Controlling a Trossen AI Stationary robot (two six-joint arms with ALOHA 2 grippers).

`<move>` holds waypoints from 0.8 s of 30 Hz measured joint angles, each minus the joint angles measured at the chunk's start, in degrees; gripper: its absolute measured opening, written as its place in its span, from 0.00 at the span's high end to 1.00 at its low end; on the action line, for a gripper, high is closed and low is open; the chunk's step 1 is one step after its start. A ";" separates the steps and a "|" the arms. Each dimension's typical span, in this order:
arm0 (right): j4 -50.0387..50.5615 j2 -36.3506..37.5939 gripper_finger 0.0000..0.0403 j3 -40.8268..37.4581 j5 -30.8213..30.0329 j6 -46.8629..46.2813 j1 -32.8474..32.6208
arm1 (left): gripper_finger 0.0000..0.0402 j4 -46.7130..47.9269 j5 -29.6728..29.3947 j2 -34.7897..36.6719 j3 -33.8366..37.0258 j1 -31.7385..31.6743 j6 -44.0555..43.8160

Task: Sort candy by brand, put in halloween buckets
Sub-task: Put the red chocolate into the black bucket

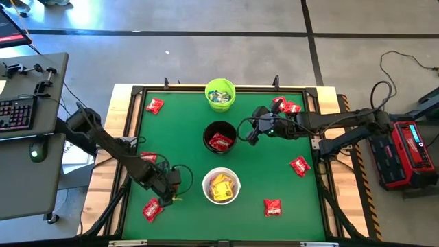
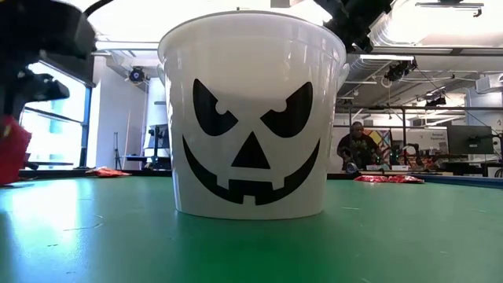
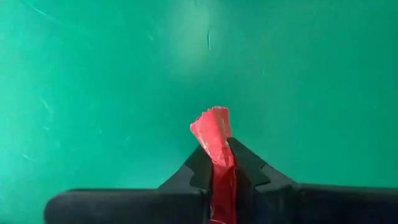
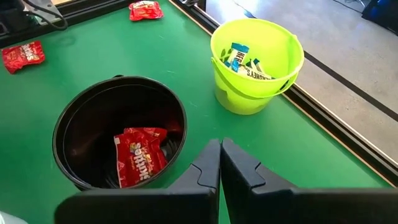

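A: Candy, red packet (image 3: 214, 146), item in hand; pinched between the fingers of the left claw (image 3: 217, 177) over bare green surface (image 3: 93, 74), near the front-left corner in the high view; its loose end sticks out forward past the fingertips, long axis in line with the fingers.

B: Step?

A: Carrying, by my reading; the packet looks lifted off the surface, not yet binned; the black bucket (image 1: 220, 136) already holds red packets, so that is the likely destination; the next move calls for a swing toward the centre, a stop above the rim, then a release.

B: Other stock?

A: White bucket (image 1: 221, 186), yellow packets inside; lime green bucket (image 1: 220, 94), pale blue-white packets; loose red packets at the back-left (image 1: 155, 106), back-right (image 1: 285, 106), right (image 1: 299, 165), front (image 1: 272, 206) and front-left (image 1: 151, 210).

B: Right arm?

A: Right claw (image 4: 220, 163), fingers closed on nothing, poised just beside the black bucket's rim.
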State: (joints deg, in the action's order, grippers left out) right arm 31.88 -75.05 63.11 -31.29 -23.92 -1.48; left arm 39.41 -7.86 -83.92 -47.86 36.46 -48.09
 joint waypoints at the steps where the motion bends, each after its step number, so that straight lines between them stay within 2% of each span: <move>1: 0.00 0.00 1.00 0.00 0.00 0.00 0.00 | 0.97 0.54 0.04 0.76 -0.38 -0.55 0.34; 7: 0.00 0.00 1.00 0.00 0.00 -0.20 0.00 | 0.95 6.63 -3.24 6.59 -1.41 -6.75 1.56; 13: 0.00 0.00 1.00 0.00 0.00 -0.20 0.00 | 0.96 7.07 -6.22 10.24 -5.09 -18.88 7.35; 19: -0.02 0.00 1.00 0.00 -0.21 -1.54 0.00 | 0.96 1.21 -9.67 8.79 -14.33 -30.70 18.14; 24: 0.00 -0.02 1.00 0.00 -0.87 -1.56 0.00 | 0.96 -6.14 -6.54 3.28 -22.52 -38.38 26.08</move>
State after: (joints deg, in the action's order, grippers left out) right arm 31.88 -75.06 63.11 -32.16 -25.48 -1.48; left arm 33.27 -14.40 -80.65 -70.38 -1.92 -22.01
